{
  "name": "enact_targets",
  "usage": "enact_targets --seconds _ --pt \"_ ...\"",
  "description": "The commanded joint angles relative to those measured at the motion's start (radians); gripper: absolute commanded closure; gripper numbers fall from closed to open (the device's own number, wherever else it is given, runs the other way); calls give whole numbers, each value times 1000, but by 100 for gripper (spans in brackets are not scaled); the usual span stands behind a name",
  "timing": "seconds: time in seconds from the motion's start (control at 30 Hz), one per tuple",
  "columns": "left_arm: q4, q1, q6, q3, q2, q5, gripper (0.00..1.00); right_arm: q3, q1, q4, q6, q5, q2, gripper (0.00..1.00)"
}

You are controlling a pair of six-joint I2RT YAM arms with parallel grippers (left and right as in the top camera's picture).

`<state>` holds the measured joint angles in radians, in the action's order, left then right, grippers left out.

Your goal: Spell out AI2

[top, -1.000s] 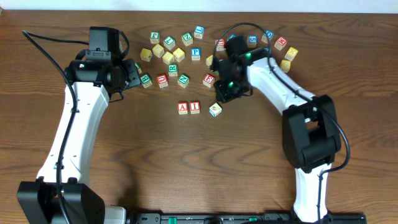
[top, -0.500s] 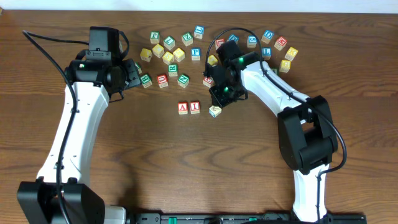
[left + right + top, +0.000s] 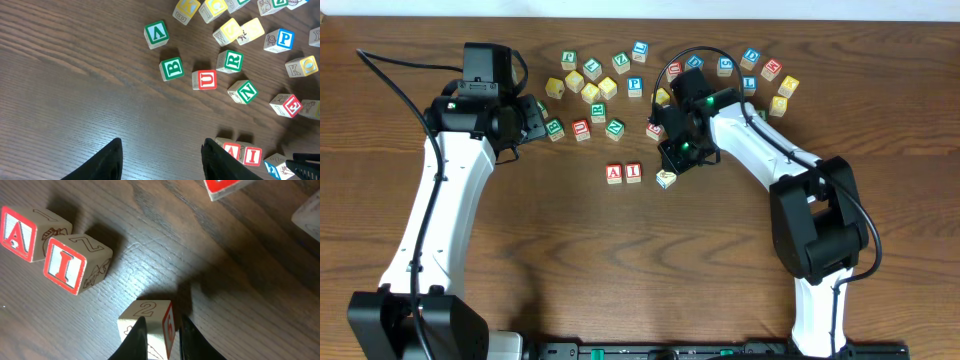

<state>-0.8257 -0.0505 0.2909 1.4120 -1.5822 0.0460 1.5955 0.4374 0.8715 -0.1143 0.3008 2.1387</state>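
The red "A" block [image 3: 614,173] and red "I" block [image 3: 633,172] stand side by side mid-table, and show as A [image 3: 17,234] and I [image 3: 65,265] in the right wrist view. The "2" block [image 3: 665,179] rests on the wood just right of them, slightly turned, its outlined 2 facing the far side and a red face to the right. My right gripper [image 3: 162,321] hovers over that block's corner, jaws a little apart. My left gripper [image 3: 162,160] stands open over bare wood left of the A [image 3: 233,151], holding nothing.
Several loose letter blocks lie scattered along the far side of the table, among them a green B [image 3: 171,69], a red U [image 3: 206,80], a green N [image 3: 243,92] and a blue P [image 3: 281,40]. A red-faced block [image 3: 225,186] lies just beyond the right gripper.
My right gripper has shifted slightly toward the near edge over the "2" block and its fingers have parted a little. The block stays on the table beside the I. The left arm has not moved.
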Motion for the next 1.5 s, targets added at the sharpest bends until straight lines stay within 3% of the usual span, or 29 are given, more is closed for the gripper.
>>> enact_targets --seconds 0.0,0.67,1.47 --pt "1 2 -9 -8 1 -13 50 -46 -21 19 -15 -87 24 83" --pt "2 2 -10 -8 1 -14 50 -47 -108 9 -15 -100 137 85" --pt "5 2 -10 -8 1 -14 50 -45 -255 42 -15 -158 135 78"
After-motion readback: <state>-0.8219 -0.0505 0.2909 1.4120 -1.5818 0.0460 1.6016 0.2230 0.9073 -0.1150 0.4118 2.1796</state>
